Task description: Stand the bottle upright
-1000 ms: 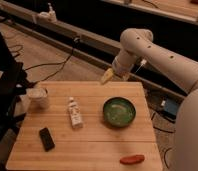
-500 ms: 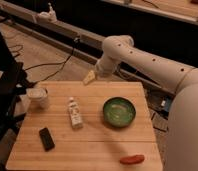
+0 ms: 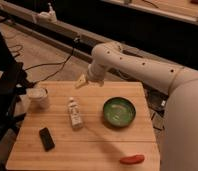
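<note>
The bottle (image 3: 74, 113), slim and whitish with a white cap and pale label, lies on its side on the wooden table (image 3: 92, 145), cap toward the back, left of the green bowl (image 3: 119, 111). My gripper (image 3: 81, 81) hangs above the table's back edge, a short way behind and above the bottle, not touching it. The white arm reaches in from the right.
A white cup (image 3: 38, 98) stands at the table's left back. A flat black slab (image 3: 46, 138) lies at the front left. A red chilli-like item (image 3: 132, 159) lies at the front right. Cables run on the floor behind.
The arm has swung left over the last second, carrying the gripper from above the bowl's far side to above the table's back edge near the bottle. The objects have not moved.
</note>
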Controlling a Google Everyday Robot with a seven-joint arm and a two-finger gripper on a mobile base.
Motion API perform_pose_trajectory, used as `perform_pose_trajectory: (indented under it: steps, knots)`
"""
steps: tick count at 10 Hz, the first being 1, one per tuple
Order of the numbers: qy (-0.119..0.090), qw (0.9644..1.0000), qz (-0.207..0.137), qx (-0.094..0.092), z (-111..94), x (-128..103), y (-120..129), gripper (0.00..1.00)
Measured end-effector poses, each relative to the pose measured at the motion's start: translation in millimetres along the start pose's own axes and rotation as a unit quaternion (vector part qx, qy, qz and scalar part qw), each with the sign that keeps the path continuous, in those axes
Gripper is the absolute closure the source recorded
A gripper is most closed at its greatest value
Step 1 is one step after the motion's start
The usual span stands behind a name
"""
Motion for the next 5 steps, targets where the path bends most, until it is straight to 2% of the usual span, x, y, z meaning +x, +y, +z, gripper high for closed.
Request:
perform_pose_trajectory:
  steps: [3, 5]
  knots:
    - [0.008, 0.9999, -0.012, -0.009, 3.5, 1.4, 3.2, 0.20]
    - [0.013, 0.9991, -0.041, 0.001, 16.8, 5.4, -21.9, 0.20]
